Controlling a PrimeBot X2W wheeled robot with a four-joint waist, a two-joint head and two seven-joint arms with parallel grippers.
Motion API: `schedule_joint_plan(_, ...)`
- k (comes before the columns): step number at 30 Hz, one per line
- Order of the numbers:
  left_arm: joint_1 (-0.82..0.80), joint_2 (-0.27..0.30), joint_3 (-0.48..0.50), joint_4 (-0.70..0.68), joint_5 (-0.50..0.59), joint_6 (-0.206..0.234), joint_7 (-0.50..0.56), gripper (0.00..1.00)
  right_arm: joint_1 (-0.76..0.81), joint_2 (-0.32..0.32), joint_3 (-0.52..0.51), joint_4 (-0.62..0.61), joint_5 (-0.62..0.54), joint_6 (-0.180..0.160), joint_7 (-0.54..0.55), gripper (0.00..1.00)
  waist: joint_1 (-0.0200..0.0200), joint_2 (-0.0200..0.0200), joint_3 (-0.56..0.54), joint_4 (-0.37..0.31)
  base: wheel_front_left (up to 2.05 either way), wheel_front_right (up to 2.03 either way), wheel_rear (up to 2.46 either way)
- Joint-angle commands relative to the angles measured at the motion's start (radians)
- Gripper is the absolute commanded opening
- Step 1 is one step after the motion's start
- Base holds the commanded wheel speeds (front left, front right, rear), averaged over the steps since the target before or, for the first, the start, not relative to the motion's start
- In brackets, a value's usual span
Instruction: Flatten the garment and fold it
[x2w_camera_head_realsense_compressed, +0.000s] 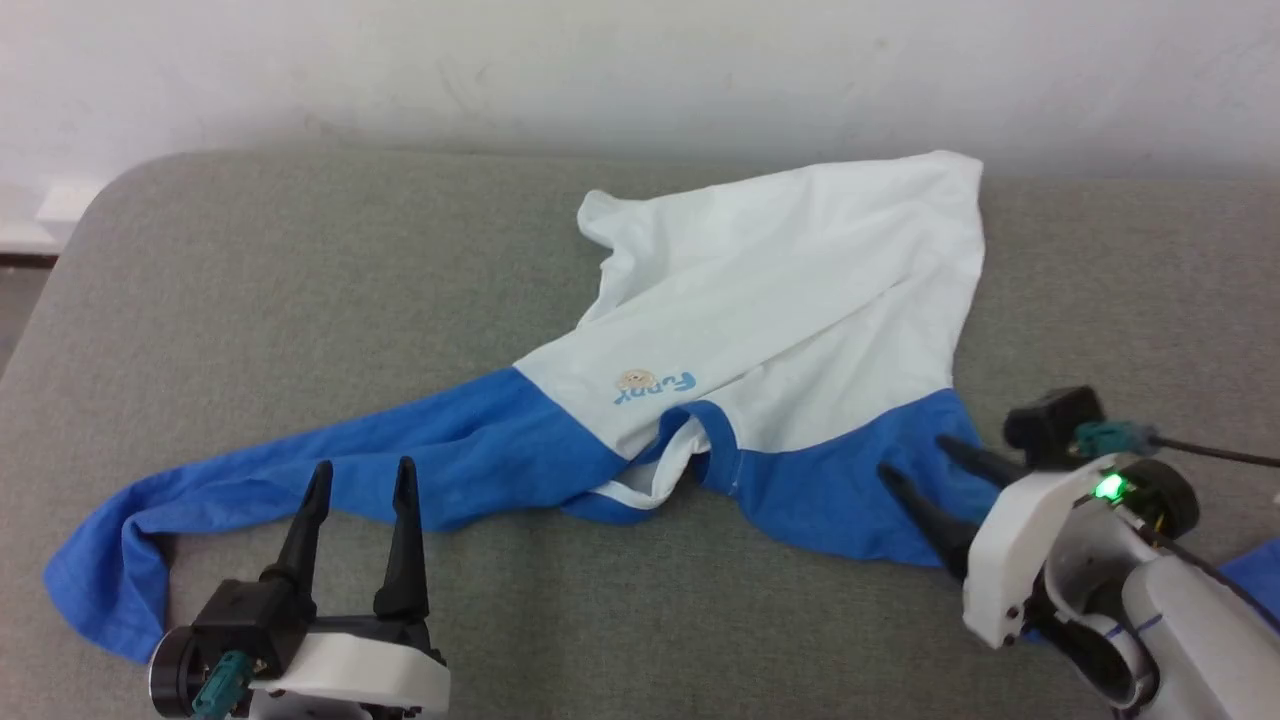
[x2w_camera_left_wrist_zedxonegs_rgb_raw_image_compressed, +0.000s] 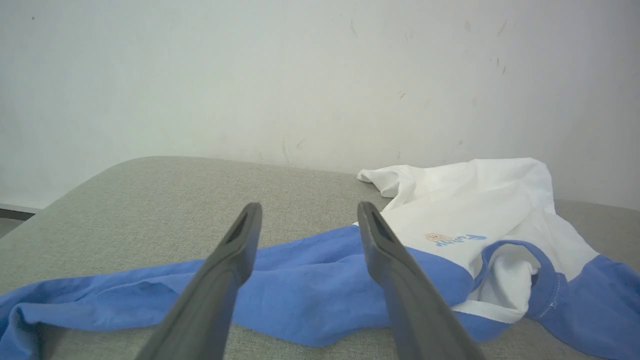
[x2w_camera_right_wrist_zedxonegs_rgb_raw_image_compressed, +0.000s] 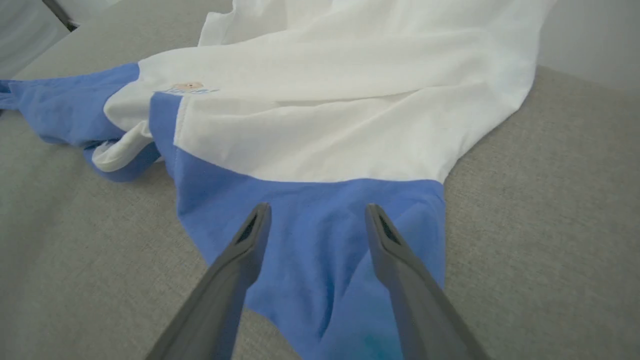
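Over blue edges of garment (x2w_camera_head_realsense_compressed: 780, 300): left tool (x2w_camera_head_realsense_compressed: 363, 465), right tool (x2w_camera_head_realsense_compressed: 915, 455); both agape.

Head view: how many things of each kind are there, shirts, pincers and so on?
Garment: 1
Pincers: 2, the left pincer and the right pincer
Grey padded surface: 1
Total: 4

My fingers (x2w_camera_head_realsense_compressed: 405, 540) are dark grey. Ahead of them the garment (x2w_camera_head_realsense_compressed: 780, 290) is white in the body, bright blue at sleeves and collar — small blue lettering (x2w_camera_head_realsense_compressed: 668, 388) beside a tan emblem (x2w_camera_head_realsense_compressed: 632, 379). Under them, the padded surface (x2w_camera_head_realsense_compressed: 300, 280) is plain grey weave.
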Motion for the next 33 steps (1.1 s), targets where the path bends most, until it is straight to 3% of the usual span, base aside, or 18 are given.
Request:
schedule_joint_plan(1,0.005,0.006,-0.003,-0.003,0.003,0.001,0.003,1.00,0.021,-0.004,0.010,-0.054,0.009,-0.001,0.052,1.00,0.0004,-0.0001,-0.036,-0.033,0.00,0.00,0.00)
schedule_joint_plan(7,-0.001,0.004,-0.016,0.000,-0.002,-0.001,0.006,1.00,0.043,-0.003,0.085,-0.111,0.006,-0.001,0.234,1.00,0.0004,-0.0001,-0.023,-0.005,0.00,0.00,0.00)
schedule_joint_plan(15,-0.023,-0.001,-0.033,0.019,-0.009,-0.004,0.003,1.00,-0.030,0.024,0.187,0.076,0.015,-0.001,0.285,1.00,0.0004,-0.0001,-0.001,0.026,0.00,0.00,0.00)
schedule_joint_plan(17,-0.025,-0.001,-0.033,0.025,-0.010,-0.004,0.001,1.00,-0.035,0.026,0.205,0.113,0.029,-0.001,0.294,0.25,0.0004,-0.0001,-0.003,0.029,0.00,0.00,0.00)
schedule_joint_plan(18,-0.024,-0.001,-0.032,0.028,-0.011,-0.003,0.000,1.00,-0.032,0.028,0.210,0.125,0.042,-0.001,0.301,0.00,0.0004,-0.0001,-0.005,0.027,0.00,0.00,0.00)
schedule_joint_plan(24,-0.004,0.003,-0.025,0.041,-0.016,0.006,-0.003,1.00,-0.011,-0.003,0.191,0.083,0.049,-0.001,0.239,0.00,0.0004,-0.0001,-0.050,0.003,0.00,0.00,0.00)
schedule_joint_plan(33,0.026,0.007,-0.030,0.029,-0.020,0.014,0.007,1.00,0.168,-0.063,0.005,-0.165,0.002,-0.001,0.227,0.00,0.0004,-0.0001,-0.100,-0.035,0.00,0.00,0.00)
